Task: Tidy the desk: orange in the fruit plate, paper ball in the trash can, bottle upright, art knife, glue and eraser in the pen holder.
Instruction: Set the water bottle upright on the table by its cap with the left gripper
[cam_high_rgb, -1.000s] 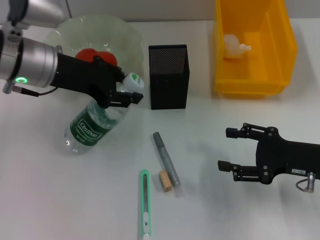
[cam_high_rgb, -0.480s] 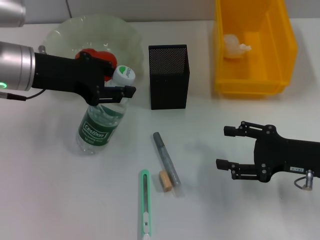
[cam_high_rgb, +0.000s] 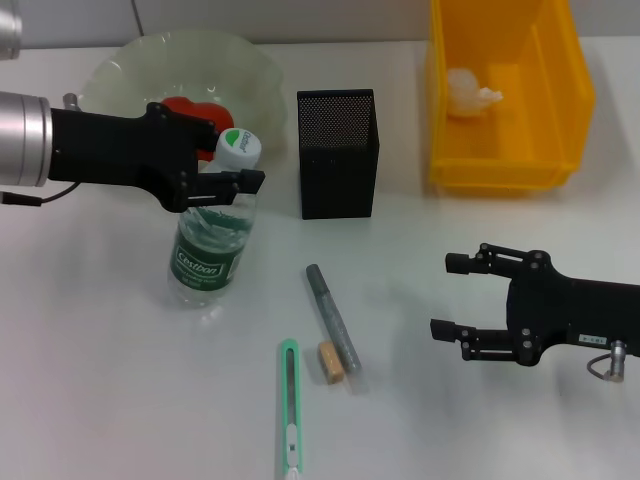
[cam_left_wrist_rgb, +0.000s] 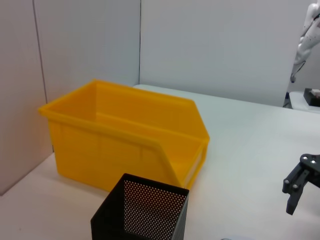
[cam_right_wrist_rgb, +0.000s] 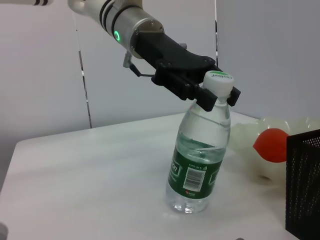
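while left hand grips neck, bottle near-vertical, cap up; right hand wide.

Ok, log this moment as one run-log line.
left claw: shut on bottle neck, nearly upright, base on desk | right claw: open, idle | orange: in fruit plate | paper ball: in trash can

left end effector clamps bottle neck; bottle nearly upright on table; orange behind

Head view steeply down over desk, both wrist views low, level, sharing black pen holder.
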